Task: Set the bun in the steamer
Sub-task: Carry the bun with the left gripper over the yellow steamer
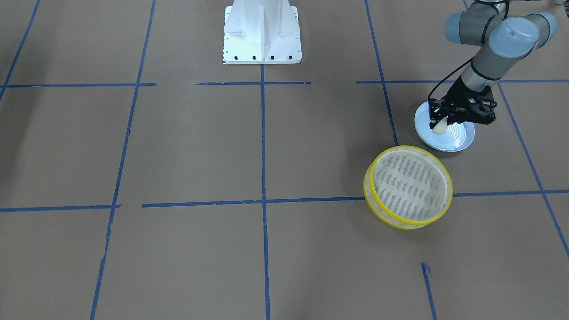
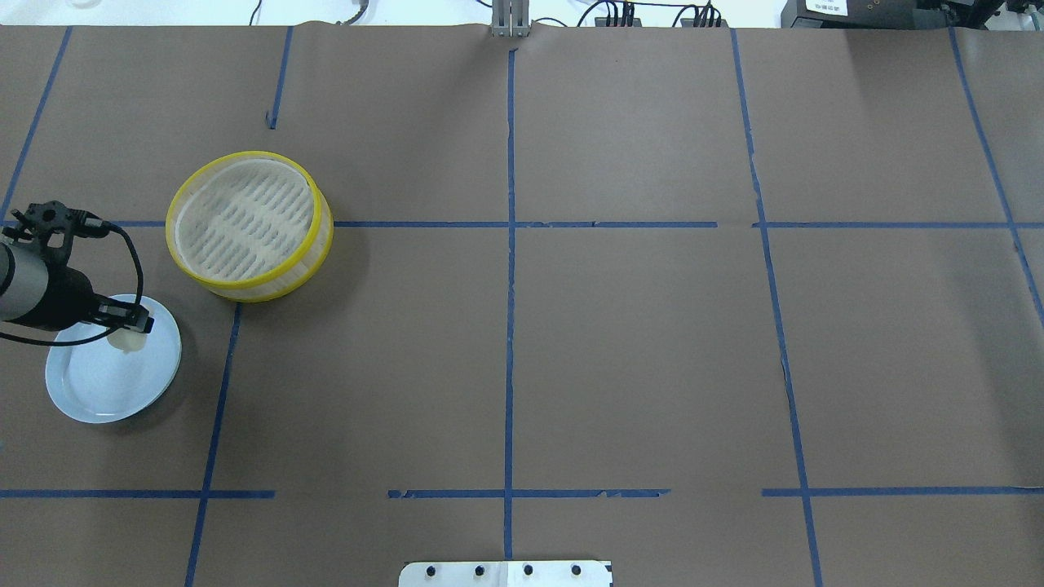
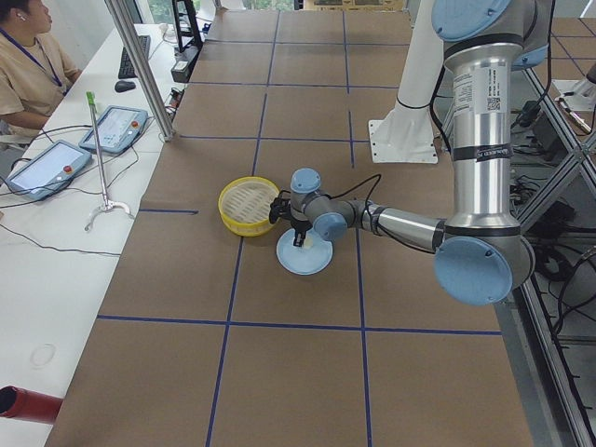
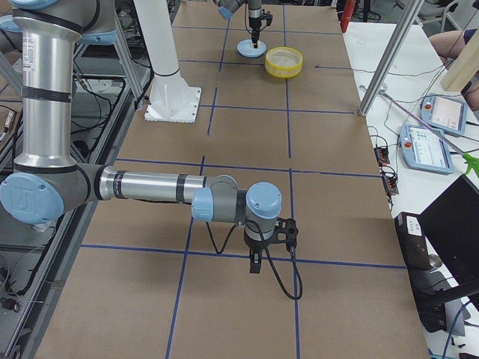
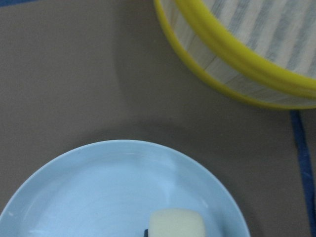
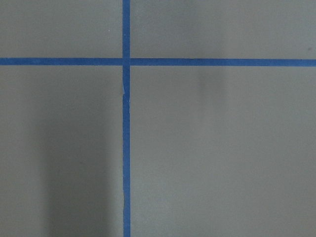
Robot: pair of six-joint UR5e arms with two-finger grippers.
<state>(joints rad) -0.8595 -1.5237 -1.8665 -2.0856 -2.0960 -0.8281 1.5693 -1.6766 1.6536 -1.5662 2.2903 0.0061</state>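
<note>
The cream-white bun (image 1: pixel 439 127) sits between the fingertips of my left gripper (image 1: pixel 436 121), which is shut on it over the pale blue plate (image 1: pixel 460 143). In the overhead view the gripper (image 2: pixel 132 328) and bun (image 2: pixel 130 342) are at the plate's (image 2: pixel 94 383) upper part. The left wrist view shows the bun (image 5: pixel 177 223) at the bottom edge over the plate (image 5: pixel 98 187). The yellow-rimmed steamer (image 1: pixel 408 186) stands empty just beyond the plate (image 2: pixel 249 226) and also shows in the left wrist view (image 5: pixel 247 54). My right gripper (image 4: pixel 255 263) hangs low over bare table, far from both; I cannot tell if it is open or shut.
Brown paper with blue tape lines (image 2: pixel 510 244) covers the table. The robot's white base (image 1: pixel 262 31) stands at the table's middle edge. An operator and tablets (image 3: pixel 47 158) are on a side desk beyond the far edge.
</note>
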